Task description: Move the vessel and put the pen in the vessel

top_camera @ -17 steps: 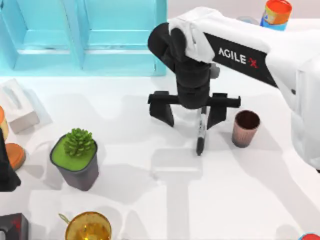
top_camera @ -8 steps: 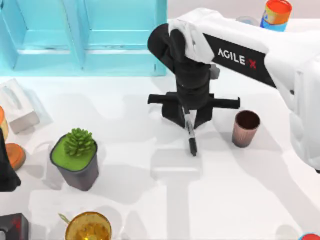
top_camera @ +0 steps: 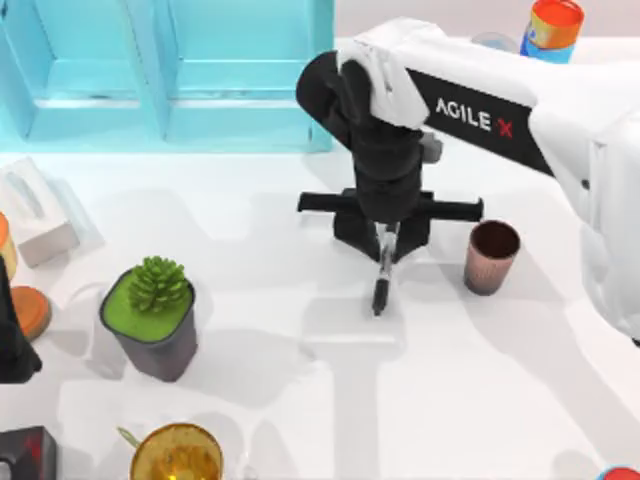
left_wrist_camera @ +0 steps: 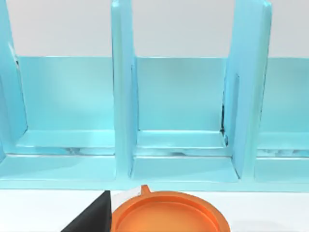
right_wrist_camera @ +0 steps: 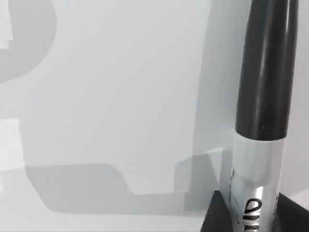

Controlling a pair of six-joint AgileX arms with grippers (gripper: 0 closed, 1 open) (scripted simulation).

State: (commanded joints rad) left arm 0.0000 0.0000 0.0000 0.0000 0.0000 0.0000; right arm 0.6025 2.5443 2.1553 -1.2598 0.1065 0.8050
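Note:
The pen point(top_camera: 380, 287), slim with black ends and a white-grey barrel, sits near the table's middle. My right gripper point(top_camera: 385, 243) is shut on its upper barrel, and the black cap points toward the front edge. In the right wrist view the pen point(right_wrist_camera: 263, 72) rises from between dark fingers point(right_wrist_camera: 215, 217) over the white table. The vessel point(top_camera: 491, 256), a small copper-brown ribbed cup, stands upright just right of the gripper, apart from it. My left gripper point(top_camera: 12, 345) is parked at the table's left edge.
A turquoise shelf unit point(top_camera: 170, 70) lines the back left. A dark grey pot with a green plant point(top_camera: 152, 318) and a golden goblet point(top_camera: 177, 453) stand front left. A white box point(top_camera: 35, 212) and an orange lid point(left_wrist_camera: 166, 215) lie far left; an orange-topped can point(top_camera: 552, 25) is back right.
The right gripper's fingers, spread wide a second ago, have come together on the pen. The pen's cap end has swung slightly left. The vessel has not moved.

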